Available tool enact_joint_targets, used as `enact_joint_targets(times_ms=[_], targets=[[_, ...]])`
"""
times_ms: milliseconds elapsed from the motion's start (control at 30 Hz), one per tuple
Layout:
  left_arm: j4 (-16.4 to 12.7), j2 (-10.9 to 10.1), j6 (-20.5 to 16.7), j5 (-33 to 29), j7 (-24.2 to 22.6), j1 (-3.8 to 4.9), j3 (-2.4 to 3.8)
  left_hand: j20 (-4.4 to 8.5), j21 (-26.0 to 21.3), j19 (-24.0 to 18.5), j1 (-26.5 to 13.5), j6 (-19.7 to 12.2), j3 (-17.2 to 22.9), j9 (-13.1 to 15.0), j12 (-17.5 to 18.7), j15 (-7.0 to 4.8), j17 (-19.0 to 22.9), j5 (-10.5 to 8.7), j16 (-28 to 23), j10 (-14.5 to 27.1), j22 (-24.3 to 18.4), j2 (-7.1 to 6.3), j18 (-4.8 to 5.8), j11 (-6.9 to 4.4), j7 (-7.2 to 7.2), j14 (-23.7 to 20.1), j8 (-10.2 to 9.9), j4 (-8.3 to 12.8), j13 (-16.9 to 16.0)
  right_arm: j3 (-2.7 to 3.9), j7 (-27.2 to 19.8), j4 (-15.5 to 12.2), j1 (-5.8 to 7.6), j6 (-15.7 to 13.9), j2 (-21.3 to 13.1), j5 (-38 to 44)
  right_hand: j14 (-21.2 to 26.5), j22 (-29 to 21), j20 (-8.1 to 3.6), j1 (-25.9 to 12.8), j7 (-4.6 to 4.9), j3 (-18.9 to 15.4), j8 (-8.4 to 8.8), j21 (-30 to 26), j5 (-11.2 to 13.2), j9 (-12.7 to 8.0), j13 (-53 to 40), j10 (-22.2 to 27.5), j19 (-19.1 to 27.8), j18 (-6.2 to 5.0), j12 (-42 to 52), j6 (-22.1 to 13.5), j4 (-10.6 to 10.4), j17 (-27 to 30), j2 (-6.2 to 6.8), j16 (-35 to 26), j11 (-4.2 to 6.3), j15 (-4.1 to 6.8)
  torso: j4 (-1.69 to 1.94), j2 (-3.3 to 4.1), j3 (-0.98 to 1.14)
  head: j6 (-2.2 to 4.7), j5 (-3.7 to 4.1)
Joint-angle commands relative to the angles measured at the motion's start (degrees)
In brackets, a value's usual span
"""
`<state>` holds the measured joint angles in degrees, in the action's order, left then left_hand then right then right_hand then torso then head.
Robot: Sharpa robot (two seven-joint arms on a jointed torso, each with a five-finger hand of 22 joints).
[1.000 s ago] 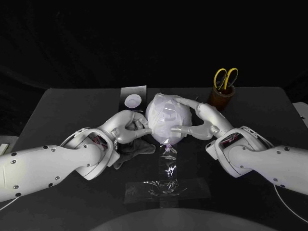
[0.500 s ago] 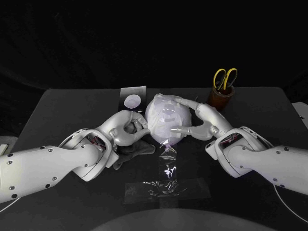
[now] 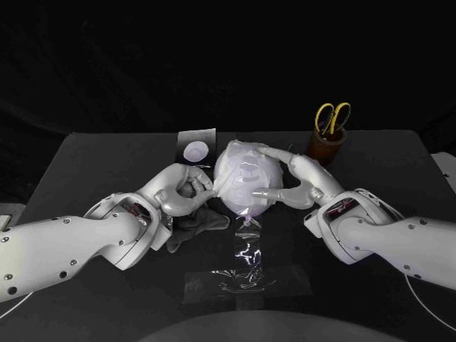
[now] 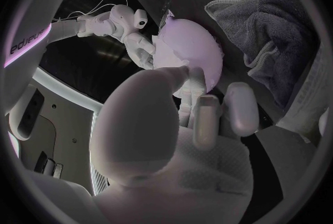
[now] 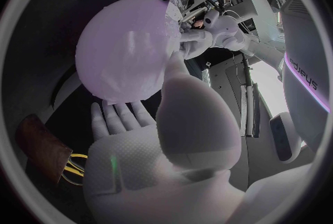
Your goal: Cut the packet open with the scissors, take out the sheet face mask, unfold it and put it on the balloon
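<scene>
Right hand (image 3: pixel 295 179) holds the balloon (image 3: pixel 239 195) between thumb and spread fingers, the sheet mask (image 3: pixel 246 164) draped over it. Left hand (image 3: pixel 185 189) pinches the mask's edge on the opposite side with its fingertips. Scissors (image 3: pixel 334 116) stand in a cup (image 3: pixel 328 146) near the back of the surface (image 3: pixel 105 157).

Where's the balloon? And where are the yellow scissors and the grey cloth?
balloon (image 3: pixel 244 171): head view, its pale middle, between the two hands.
scissors (image 3: pixel 336 121): head view, where the yellow handle loops meet.
grey cloth (image 3: pixel 199 222): head view, its crumpled middle.
</scene>
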<state>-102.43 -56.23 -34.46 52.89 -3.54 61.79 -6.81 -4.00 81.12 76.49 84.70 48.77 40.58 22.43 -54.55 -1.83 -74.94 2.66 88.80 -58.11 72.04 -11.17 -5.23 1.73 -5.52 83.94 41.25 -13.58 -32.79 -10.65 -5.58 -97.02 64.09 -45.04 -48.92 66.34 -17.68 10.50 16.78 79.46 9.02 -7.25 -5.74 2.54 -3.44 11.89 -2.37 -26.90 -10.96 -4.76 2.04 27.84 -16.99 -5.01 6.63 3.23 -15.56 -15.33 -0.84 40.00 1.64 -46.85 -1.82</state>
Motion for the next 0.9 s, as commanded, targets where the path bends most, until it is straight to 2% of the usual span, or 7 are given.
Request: enact_joint_targets(times_ms=[33, 433, 900], targets=[[-0.2, -0.1, 1.8, -4.3, -0.7, -0.02, 0.07, 0.17, 0.2, 0.4, -0.4, 0.5, 0.5, 1.1, -0.2, -0.33, -12.7, 0.23, 0.2, -1.1, 0.0, 0.07, 0.91, -0.54, 0.09, 5.2, 0.4, 0.4, 0.0, -0.21, 0.3, 0.1, -0.3, 2.1, 0.0, 0.2, 0.5, 0.1, 0.08, 0.2, 8.05, 0.4, -0.16, 0.3, 0.3, 0.0, -0.1, 0.4, -0.5, -0.27, 0.4, 0.4, 0.1, 0.1, -0.63, -0.4, -0.09, -0.09, -0.01, -0.03, 0.0, 0.02, 0.04], [0.4, -0.7, 4.1, -8.4, 0.1, -0.01, 0.1, 0.22, 0.1, 0.3, -1.2, 0.6, 1.1, 1.2, 0.1, -0.42, -12.6, 0.23, 0.2, -1.4, 0.0, -0.3, 0.9, -0.65, 0.2, 5.2, 0.5, 1.0, 0.1, -0.21, 0.3, 0.1, -0.4, 2.1, 0.0, 0.2, 0.5, 0.1, 0.08, 0.2, 8.05, 0.4, -0.16, 0.3, 0.3, 0.0, -0.1, 0.4, -0.5, -0.27, 0.4, 0.4, 0.1, 0.1, -0.63, -0.4, -0.09, -0.09, -0.02, 0.02, 0.04, 0.12, 0.03], [1.6, -1.1, 3.9, -11.5, 0.1, -0.01, 0.22, 0.26, 0.1, 0.3, -1.7, 0.7, 1.5, 1.2, 0.2, -0.46, -12.7, 0.22, 0.2, -1.6, -0.1, -0.4, 0.88, -0.69, 0.25, 5.2, 0.6, 1.3, 0.2, -0.21, 0.4, 0.1, -0.43, 2.1, 0.0, 0.2, 0.6, 0.2, 0.08, 0.2, 8.04, 0.4, -0.15, 0.4, 0.3, 0.0, -0.1, 0.5, -0.5, -0.27, 0.4, 0.4, 0.1, 0.1, -0.65, -0.4, -0.1, -0.09, -0.01, 0.0, 0.04, 0.44, 0.05]])
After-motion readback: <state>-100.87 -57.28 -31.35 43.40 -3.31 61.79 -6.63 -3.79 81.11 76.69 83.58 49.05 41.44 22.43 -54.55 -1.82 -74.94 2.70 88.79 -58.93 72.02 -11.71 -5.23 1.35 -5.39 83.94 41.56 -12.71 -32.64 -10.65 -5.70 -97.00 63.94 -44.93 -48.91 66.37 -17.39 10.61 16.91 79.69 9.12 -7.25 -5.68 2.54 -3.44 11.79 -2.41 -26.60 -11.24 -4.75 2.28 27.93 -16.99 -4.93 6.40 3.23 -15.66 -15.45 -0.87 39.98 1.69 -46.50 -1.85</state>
